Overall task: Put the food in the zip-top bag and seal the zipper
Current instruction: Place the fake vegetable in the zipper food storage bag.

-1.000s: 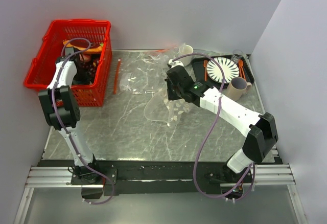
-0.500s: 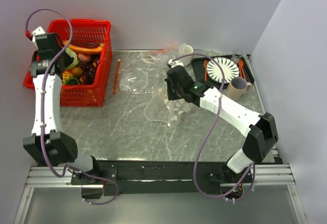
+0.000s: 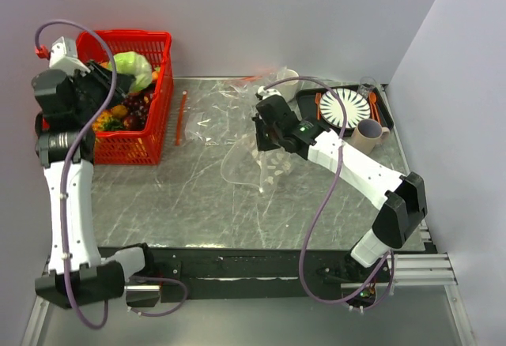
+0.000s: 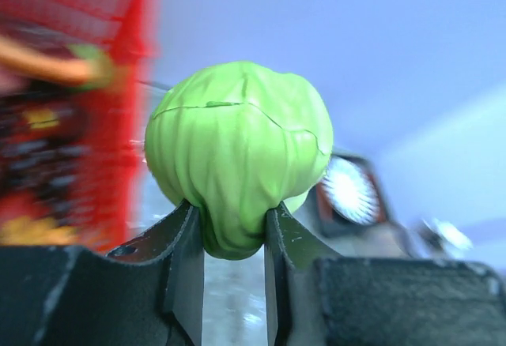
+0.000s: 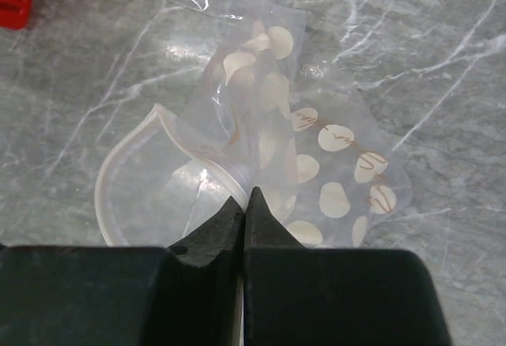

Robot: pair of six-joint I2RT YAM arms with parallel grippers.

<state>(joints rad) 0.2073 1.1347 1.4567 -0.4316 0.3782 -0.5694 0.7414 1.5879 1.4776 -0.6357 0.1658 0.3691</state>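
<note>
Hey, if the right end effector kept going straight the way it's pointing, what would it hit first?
The zip-top bag it pinches: its dotted panel lies right ahead of the right end effector, and the marble table is next, beneath it. How much slack lies between them is unclear.

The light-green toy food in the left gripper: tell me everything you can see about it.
The light-green toy food is roundish, narrowing toward its lower end, with a wrinkled, ribbed surface like folded leaves and a thin seam line across its upper part. It looks like matte plastic. The left gripper pinches its lower end between two dark fingers, the only things touching it. In the top view it is held in the air over the far part of the red basket.
</note>
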